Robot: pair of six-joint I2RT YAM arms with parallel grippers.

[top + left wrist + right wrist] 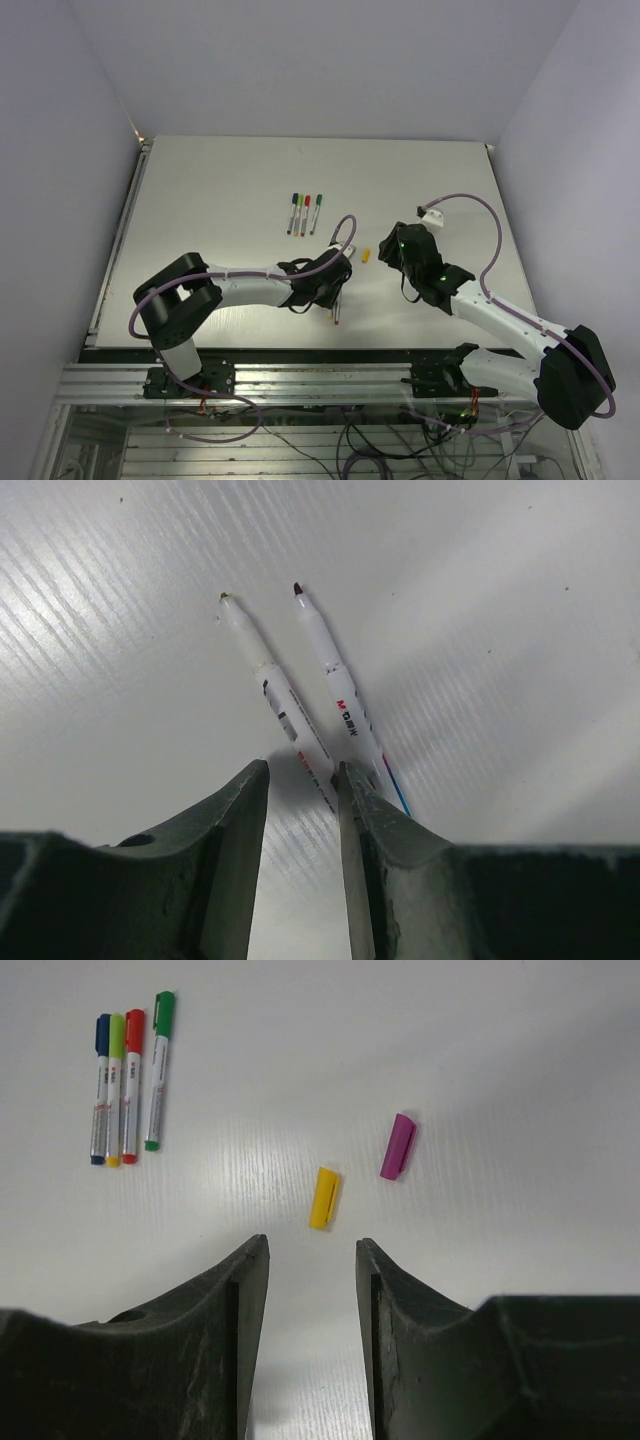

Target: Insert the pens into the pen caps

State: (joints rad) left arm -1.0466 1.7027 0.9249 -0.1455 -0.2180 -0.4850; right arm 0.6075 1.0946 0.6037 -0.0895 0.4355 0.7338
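Note:
Two uncapped white pens lie side by side in the left wrist view, one with a yellowish tip (270,685) and one with a dark tip (335,685). My left gripper (300,772) is open just above their rear ends; its right fingertip (345,780) is over the yellowish-tipped pen's end. In the top view that gripper (335,297) is over the pens (335,316). A yellow cap (323,1198) and a purple cap (398,1146) lie loose on the table. My right gripper (312,1245) is open and empty just short of the yellow cap (366,255).
Several capped pens (127,1085) lie in a row at the upper left of the right wrist view, with blue, yellow-green, red and green caps; they also show in the top view (304,213). The white table (220,200) is walled behind and at both sides.

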